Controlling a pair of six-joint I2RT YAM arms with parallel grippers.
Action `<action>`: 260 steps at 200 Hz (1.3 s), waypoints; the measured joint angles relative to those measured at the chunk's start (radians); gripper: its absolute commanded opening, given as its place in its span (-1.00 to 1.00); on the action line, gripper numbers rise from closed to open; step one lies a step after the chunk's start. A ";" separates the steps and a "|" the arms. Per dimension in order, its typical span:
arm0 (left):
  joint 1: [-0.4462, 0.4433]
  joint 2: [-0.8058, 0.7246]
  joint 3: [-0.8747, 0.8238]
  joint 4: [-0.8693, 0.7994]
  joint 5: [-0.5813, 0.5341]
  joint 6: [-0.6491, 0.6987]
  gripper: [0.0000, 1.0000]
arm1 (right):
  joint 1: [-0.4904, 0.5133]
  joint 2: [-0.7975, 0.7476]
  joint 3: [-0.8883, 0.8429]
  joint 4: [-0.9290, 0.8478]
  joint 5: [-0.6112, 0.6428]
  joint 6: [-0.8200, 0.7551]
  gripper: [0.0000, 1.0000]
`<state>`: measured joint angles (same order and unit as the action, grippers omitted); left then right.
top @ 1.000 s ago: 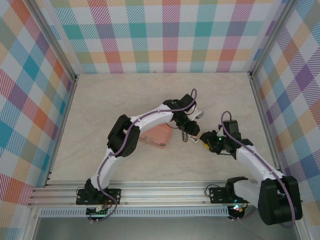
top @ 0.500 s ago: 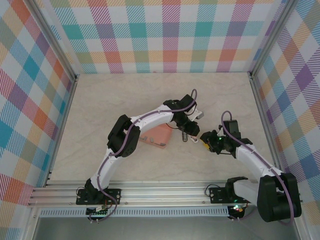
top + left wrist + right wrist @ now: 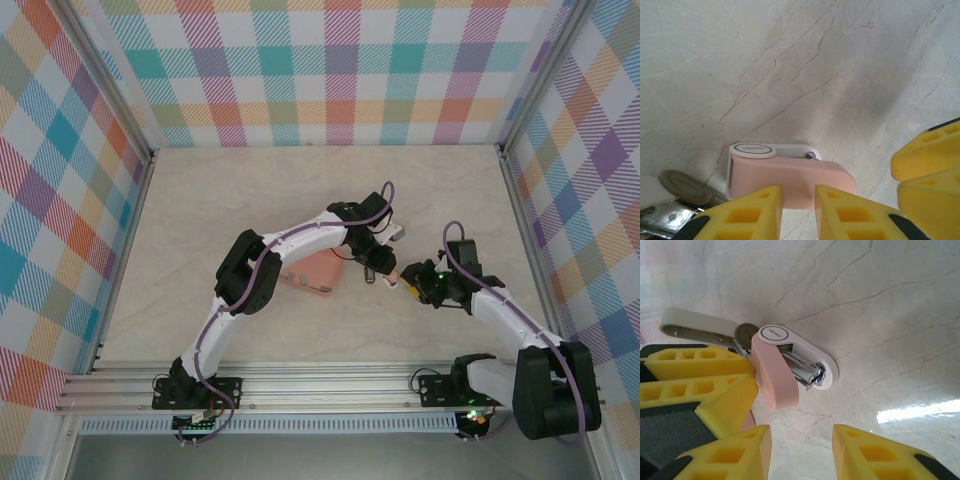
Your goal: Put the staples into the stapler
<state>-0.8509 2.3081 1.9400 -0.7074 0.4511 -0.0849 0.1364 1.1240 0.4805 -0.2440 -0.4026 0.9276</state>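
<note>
The stapler [image 3: 774, 377] lies on the table [image 3: 250, 200] a little right of the middle and nearer the front edge than the back one. It is just to the right of the salmon-pink tray [image 3: 320, 274]. From above it is a small speck under the two wrists, and the left arm covers the tray's far side.

Close up, the stapler's pink cover is swung aside from the white base [image 3: 771, 333], and a bright metal channel [image 3: 807, 371] lies bare along it. A cream lever [image 3: 690, 322] and a grey disc [image 3: 745, 332] stick out behind. I can't tell whether the channel holds anything.

The left gripper [image 3: 798, 195] is partly closed. Its yellow fingers [image 3: 695, 365] stand a little apart with the pink cover between them, so it seems to have the stapler by that cover. The actual contact is hidden behind the fingertips.

The right gripper [image 3: 802, 450] hangs just beside the stapler, its jaws spread with only bare table between them and nothing in its grasp.

As for the staples, I can't pick them out anywhere. If they are in the tray, they are too small to see from above, and neither wrist camera looks into it.
</note>
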 measured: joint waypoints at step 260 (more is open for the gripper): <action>0.000 0.006 0.002 -0.016 -0.018 0.004 -0.53 | 0.000 0.187 0.010 0.124 -0.071 -0.001 -0.49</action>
<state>-0.8509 2.3142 1.9419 -0.7238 0.4328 -0.0807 0.1364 1.3106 0.4908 -0.1200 -0.4736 0.9268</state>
